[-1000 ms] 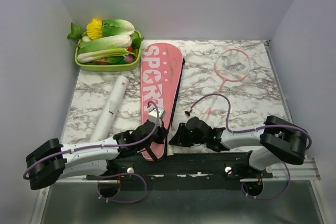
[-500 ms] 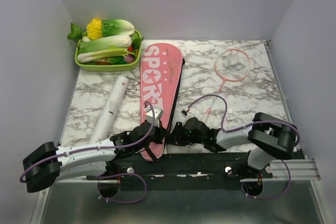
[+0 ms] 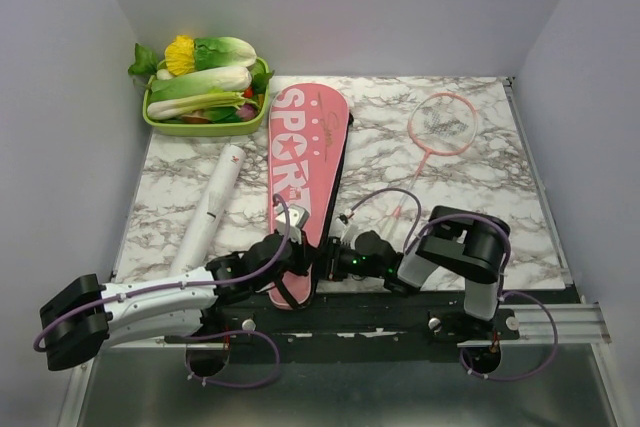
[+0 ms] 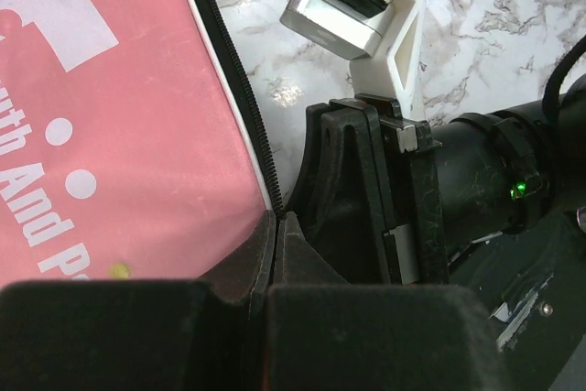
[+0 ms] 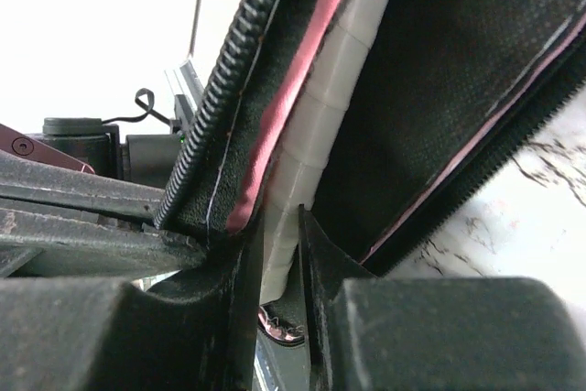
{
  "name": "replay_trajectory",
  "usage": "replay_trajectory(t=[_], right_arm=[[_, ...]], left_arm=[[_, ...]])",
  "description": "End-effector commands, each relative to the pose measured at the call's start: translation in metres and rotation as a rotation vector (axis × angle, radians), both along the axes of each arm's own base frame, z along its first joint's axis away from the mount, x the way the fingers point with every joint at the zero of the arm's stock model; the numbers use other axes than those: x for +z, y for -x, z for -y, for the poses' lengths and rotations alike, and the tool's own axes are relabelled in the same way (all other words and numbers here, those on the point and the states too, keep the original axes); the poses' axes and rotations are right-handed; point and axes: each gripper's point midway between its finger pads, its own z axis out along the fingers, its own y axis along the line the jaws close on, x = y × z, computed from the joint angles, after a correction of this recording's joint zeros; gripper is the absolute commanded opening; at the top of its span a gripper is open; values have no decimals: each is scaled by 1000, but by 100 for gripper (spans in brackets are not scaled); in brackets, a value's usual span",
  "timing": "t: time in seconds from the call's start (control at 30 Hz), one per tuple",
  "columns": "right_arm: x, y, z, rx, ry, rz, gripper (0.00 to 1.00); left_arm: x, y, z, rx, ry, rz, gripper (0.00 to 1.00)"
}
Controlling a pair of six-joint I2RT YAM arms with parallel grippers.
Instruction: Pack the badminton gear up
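Left wrist view: the left gripper (image 4: 276, 231) is pinched together on the zip edge of the long pink racket-shaped fabric cover (image 4: 110, 135). The right gripper (image 5: 279, 267) clamps a white tape-wrapped racket handle (image 5: 320, 89) inside that cover's opening (black lining (image 5: 458, 89) on either side). Another thin pink racket (image 3: 440, 127) lies well apart on the grey-veined marble table (image 3: 490, 187).

One cover (image 3: 303, 152), one tube (image 3: 212, 206), two rackets (image 3: 438, 127), one vegetable tray (image 3: 205, 127).

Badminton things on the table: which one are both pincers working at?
The pink SPORT cover; the white tube and the uncovered racket lie untouched on either side.
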Motion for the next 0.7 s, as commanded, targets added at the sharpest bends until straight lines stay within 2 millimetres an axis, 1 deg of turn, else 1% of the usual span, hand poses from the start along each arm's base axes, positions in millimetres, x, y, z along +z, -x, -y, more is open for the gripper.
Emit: replay_trajectory(t=[0.0,0.03,0.13,0.23,0.27,0.33,0.37,0.43,0.47,0.5,0.53,0.57,0.6,0.63,0.67], right_arm=[[45,0,-26,88,-208,133,31],[45,2,-29,101,-212,136,34],[42,3,-29,114,-203,150,40],[40,3,-24,111,-172,165,43],[37,1,-20,98,-157,165,44],[39,3,-11,83,-147,166,46],[35,3,-8,73,-125,159,46],[39,4,-1,63,-109,160,47],[30,4,4,55,-60,143,47],[28,3,8,49,-36,145,47],[34,3,11,40,-34,151,47],[24,2,19,22,25,134,48],[23,2,23,15,44,134,49],[33,1,26,4,36,148,50],[23,1,34,-11,100,131,51]], left_arm=[[22,8,16,-52,121,2,0],[25,8,15,-50,126,8,0],[26,7,11,-40,112,10,0],[30,6,8,-32,120,19,0],[32,6,8,-28,120,21,0],[36,5,4,-18,118,28,0],[36,4,3,-14,114,34,0],[40,2,-3,6,105,47,0],[41,1,-5,11,102,52,0],[43,0,-6,18,100,60,0],[42,-1,-10,29,89,65,0],[42,-2,-12,34,82,70,0],[44,-2,-13,38,79,76,0],[45,-3,-15,45,78,82,0],[47,-4,-16,51,83,86,0]])
